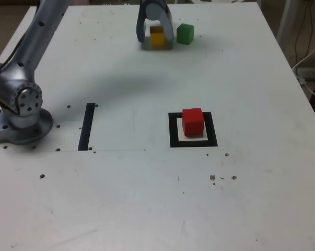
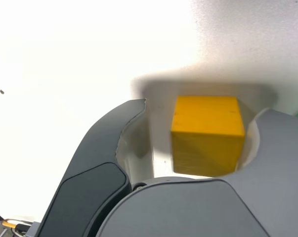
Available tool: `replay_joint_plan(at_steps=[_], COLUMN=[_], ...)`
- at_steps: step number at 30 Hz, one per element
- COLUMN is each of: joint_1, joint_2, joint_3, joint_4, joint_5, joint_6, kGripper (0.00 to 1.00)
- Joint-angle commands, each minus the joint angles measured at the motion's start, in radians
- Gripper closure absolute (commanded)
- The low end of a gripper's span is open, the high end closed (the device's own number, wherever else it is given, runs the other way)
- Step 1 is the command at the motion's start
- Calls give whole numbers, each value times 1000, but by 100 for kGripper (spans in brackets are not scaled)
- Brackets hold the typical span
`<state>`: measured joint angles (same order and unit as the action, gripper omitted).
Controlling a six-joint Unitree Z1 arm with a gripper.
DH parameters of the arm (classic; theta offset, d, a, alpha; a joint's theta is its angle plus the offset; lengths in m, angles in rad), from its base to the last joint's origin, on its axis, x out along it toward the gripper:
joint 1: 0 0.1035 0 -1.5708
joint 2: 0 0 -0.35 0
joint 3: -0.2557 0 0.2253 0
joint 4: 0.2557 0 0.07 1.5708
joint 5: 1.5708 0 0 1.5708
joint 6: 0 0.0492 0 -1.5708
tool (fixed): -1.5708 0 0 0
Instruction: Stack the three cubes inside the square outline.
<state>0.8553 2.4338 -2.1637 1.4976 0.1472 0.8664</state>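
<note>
While the red cube (image 1: pixel 193 121) is already set inside the square outline (image 1: pixel 193 142), the yellow cube (image 2: pixel 206 134) is straddled on the table by the partly open gripper (image 1: pixel 157 40); the green cube (image 1: pixel 185 33) is left untouched nearby.

One cube (image 1: pixel 193 121) sits inside the square outline (image 1: pixel 193 141), two cubes (image 1: pixel 185 33) behind.

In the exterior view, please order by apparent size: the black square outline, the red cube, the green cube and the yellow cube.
1. Black tape square outline.
2. Red cube, nearest the camera.
3. Green cube.
Yellow cube: partly hidden by the gripper, about like the green; not ranked.
</note>
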Motion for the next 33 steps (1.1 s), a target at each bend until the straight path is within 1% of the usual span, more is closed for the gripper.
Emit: replay_joint_plan(at_steps=[1,12,15,19,25,33], joint_1=[-3,-8,-21,-60,-175,-395], joint_2=[2,-12,-40,-106,-235,-342], joint_3=[-3,8,24,78,218,345], joint_4=[2,7,9,12,8,1], joint_5=[-2,-4,-2,-6,-27,-53], joint_6=[2,-2,-9,-37,-140,-333], kGripper=[71,72,72,72,72,72])
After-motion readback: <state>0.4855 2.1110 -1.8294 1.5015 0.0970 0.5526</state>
